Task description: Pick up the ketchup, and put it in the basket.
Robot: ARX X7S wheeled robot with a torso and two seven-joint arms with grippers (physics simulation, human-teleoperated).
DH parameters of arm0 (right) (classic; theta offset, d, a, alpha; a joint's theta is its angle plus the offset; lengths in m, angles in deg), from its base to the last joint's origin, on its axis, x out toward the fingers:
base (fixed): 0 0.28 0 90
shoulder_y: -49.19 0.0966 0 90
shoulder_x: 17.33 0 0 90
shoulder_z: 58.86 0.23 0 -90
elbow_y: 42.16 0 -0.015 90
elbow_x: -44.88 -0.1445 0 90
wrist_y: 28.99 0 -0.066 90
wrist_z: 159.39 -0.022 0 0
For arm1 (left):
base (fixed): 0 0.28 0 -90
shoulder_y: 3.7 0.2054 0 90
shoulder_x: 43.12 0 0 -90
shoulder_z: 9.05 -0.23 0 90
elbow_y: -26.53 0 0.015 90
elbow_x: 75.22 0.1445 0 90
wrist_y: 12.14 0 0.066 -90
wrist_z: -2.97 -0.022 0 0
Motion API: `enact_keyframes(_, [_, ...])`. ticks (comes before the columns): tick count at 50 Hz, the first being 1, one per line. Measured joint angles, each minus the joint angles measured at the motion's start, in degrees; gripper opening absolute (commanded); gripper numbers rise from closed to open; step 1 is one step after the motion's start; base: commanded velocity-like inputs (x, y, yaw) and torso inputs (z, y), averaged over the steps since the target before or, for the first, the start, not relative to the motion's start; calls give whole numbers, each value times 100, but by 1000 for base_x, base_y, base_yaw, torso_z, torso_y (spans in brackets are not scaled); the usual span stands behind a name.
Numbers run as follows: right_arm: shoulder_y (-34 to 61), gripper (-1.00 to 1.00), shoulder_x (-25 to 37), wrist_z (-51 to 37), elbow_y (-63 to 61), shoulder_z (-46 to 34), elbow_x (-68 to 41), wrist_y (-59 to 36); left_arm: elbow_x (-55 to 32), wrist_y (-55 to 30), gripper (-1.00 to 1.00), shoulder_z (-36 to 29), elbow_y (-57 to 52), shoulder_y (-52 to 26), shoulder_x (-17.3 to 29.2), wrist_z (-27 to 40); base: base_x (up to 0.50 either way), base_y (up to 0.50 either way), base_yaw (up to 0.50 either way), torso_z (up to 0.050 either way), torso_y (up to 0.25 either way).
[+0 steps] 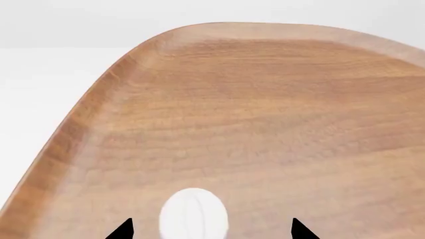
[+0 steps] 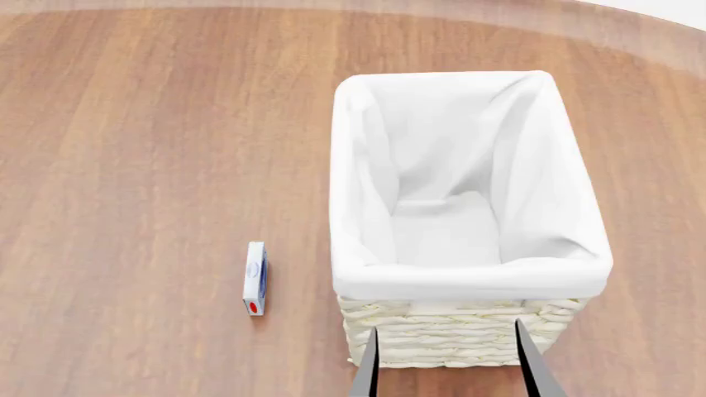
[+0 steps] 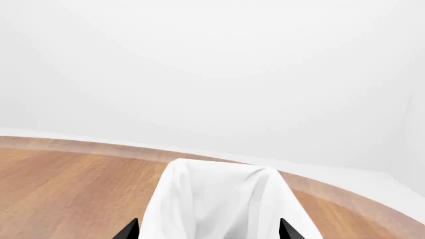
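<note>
In front of the cream wicker basket (image 2: 464,339) on the wooden counter (image 2: 132,149), the right tool (image 2: 447,368) is hovering wide and empty, while the left tool (image 1: 211,230), likewise wide, is straddling a white rounded cap (image 1: 193,211), likely the ketchup's, seemingly to grasp it.

The basket (image 2: 458,335), tall, rectangular, cream wicker with white cloth lining folded over its rim, stands upright and empty on the desk's (image 2: 132,149) right near side. The ketchup is likely in the left wrist view, its white cap showing.
</note>
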Motion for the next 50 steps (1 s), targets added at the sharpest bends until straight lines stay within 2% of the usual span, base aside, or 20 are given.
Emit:
enact_keyframes(6, [5,100,9,-13,9,-7,-14,7,41,11,100,-31,131,-62,24,-29,0,0,0,0,0])
enact_keyframes(7, [6,100,11,-15,10,-8,-16,8,48,15,-100,-35,156,-72,26,-37,0,0,0,0,0])
enact_keyframes(32, [35,100,51,-72,45,-72,-38,17,282,153,-100,3,482,-124,26,-185,0,0,0,0,0])
enact_keyframes(50, [52,100,83,-112,64,-104,-58,36,364,239,-100,-139,-278,157,123,-302,0,0,0,0,0])
